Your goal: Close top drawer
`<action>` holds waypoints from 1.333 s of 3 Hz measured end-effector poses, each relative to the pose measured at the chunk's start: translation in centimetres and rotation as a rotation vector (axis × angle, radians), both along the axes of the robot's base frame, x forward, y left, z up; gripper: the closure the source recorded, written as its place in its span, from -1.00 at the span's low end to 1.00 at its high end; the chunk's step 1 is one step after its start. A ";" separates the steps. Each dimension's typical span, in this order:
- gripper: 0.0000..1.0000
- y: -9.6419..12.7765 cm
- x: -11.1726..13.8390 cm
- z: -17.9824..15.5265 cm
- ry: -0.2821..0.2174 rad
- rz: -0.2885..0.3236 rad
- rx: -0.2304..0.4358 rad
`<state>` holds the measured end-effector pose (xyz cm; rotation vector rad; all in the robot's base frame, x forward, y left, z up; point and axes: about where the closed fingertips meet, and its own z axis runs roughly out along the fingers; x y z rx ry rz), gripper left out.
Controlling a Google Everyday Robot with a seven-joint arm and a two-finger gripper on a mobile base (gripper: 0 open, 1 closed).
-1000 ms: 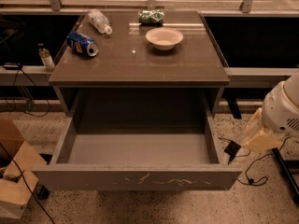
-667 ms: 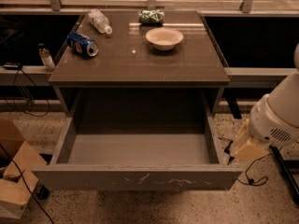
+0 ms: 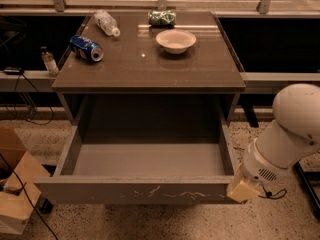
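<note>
The top drawer (image 3: 135, 191) sits pulled out beneath the tabletop (image 3: 150, 71). Its long axis runs left to right, with the scratched front facing the camera. The white arm (image 3: 285, 139) slants down-left, placing the gripper (image 3: 243, 190) at the drawer's front right corner. Its grip state cannot be told.

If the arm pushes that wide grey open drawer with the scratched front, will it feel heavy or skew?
The wide grey top drawer probably slides lightly: shallow, nothing showing inside. Its flat front panel looks stiff, unlikely to flex. The gripper sits by the front's right corner, so an off-centre push might skew it.
</note>
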<state>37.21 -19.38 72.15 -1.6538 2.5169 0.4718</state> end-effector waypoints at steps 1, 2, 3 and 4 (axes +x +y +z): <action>1.00 0.7 -0.3 -4.8 0.073 -0.011 0.021; 1.00 0.7 0.3 -6.7 0.093 -0.016 0.027; 1.00 0.5 2.7 -7.9 0.073 -0.027 0.034; 1.00 0.4 5.1 -8.8 0.051 -0.037 0.041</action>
